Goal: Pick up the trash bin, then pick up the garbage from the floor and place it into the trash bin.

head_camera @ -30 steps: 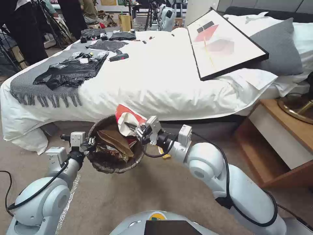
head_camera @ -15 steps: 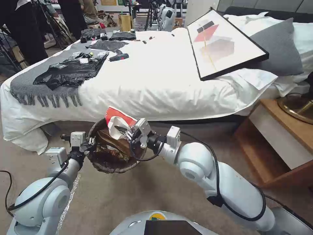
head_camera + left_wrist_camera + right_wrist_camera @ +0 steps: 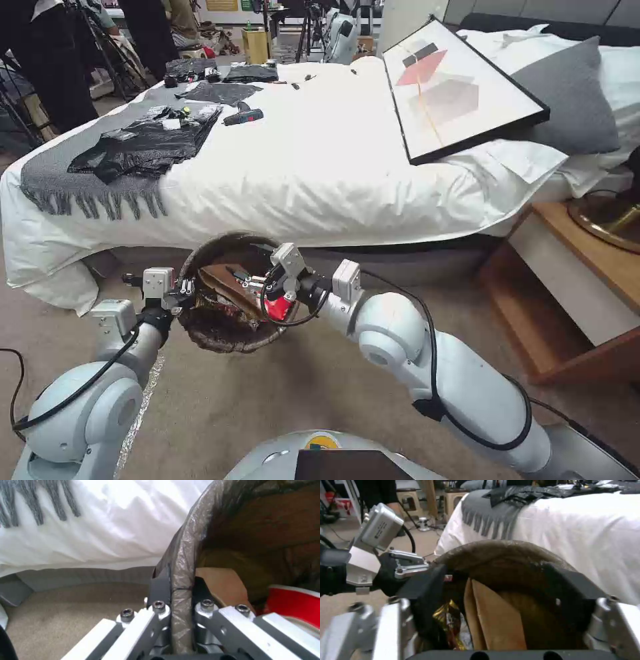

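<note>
- Head view: trash bin (image 3: pixel 230 313) is held off the floor in front of the bed (image 3: pixel 320 167). Left tool (image 3: pixel 183 291) is clamped on the bin's left rim. Right tool (image 3: pixel 257 283) is over the bin mouth, above the red-and-white carton (image 3: pixel 277 307), which lies inside by the right wall. Tan paper bag (image 3: pixel 230 283) is also inside.
- Left wrist view: left tool (image 3: pixel 181 590) is pinched shut across the bagged rim, one finger (image 3: pixel 160 582) outside, the other inside. Carton (image 3: pixel 293 605) and paper bag (image 3: pixel 226 585) sit just inside.
- Right wrist view: right tool (image 3: pixel 506 590) is spread wide, nothing in it, looking down into the bin (image 3: pixel 506 555). Snack wrapper (image 3: pixel 451 622) lies beside the paper bag (image 3: pixel 493 620).
- Risks: the rim grip is on slick liner, so the bin could slip or tilt. A right finger could snag the liner on retract and drag it or the litter out.
</note>
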Controlling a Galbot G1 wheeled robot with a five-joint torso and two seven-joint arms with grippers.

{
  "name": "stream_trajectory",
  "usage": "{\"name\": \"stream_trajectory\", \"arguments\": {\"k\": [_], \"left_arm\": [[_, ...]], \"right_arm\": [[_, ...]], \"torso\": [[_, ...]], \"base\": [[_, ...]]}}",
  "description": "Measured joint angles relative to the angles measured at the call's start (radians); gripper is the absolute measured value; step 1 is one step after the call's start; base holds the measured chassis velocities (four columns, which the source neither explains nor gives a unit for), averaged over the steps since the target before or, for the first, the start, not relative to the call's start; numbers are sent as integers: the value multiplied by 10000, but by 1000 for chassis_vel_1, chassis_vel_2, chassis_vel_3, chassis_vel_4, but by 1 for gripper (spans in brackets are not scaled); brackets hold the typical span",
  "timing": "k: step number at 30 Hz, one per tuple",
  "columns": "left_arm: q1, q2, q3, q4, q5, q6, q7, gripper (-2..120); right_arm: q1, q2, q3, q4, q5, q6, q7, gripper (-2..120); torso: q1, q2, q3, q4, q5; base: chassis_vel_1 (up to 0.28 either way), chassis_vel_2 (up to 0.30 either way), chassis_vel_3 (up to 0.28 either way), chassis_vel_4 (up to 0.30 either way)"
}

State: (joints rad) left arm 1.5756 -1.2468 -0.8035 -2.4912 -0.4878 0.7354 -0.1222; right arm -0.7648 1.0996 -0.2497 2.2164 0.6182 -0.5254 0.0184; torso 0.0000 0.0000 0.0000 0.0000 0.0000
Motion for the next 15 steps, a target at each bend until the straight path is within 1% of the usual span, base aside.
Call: {"name": "stream_trajectory", "arguments": {"k": [1, 2, 3, 5, 6, 8, 13, 15], "left_arm": [[0, 0, 0, 0, 0, 0, 0, 2], [-7, -2, 0, -1, -1, 0, 1, 2], [-11, -6, 1, 0, -1, 0, 0, 2], [-14, -22, 6, 0, -2, 0, 2, 2], [-14, -22, 6, 0, -2, 0, 2, 2], [-15, -35, 10, 0, -2, 0, 5, 2], [-13, -67, 12, -1, -2, 0, 8, 2], [-8, -77, 9, -3, -1, 0, 9, 2]], "right_arm": [[0, 0, 0, 0, 0, 0, 0, 72], [0, 20, -2, 0, -13, 2, 3, 78], [-1, 26, -2, -1, -18, 3, 5, 81], [-12, 26, 14, 6, -24, 4, 14, 91], [-12, 26, 14, 6, -24, 4, 14, 91], [-19, 24, 74, 29, -24, 6, 24, 97], [70, 91, 353, 167, 94, 1, 132, 100], [187, 190, 639, 245, 327, -14, 221, 100]], "torso": [[0, 0, 0, 0, 0], [0, 0, 0, 0, 0], [0, 0, 0, 0, 0], [0, 0, 0, -1, 0], [0, 0, 0, -1, 0], [0, 0, 0, -1, 0], [0, 0, 0, -1, 1], [0, 0, 0, 0, 1]], "base": [[0, 0, 0, 0], [0, 0, 0, 0], [0, 0, 0, 0], [0, 0, 0, 0], [0, 0, 0, 0], [0, 0, 0, 0], [0, 0, 0, 0], [0, 0, 0, 0]]}}
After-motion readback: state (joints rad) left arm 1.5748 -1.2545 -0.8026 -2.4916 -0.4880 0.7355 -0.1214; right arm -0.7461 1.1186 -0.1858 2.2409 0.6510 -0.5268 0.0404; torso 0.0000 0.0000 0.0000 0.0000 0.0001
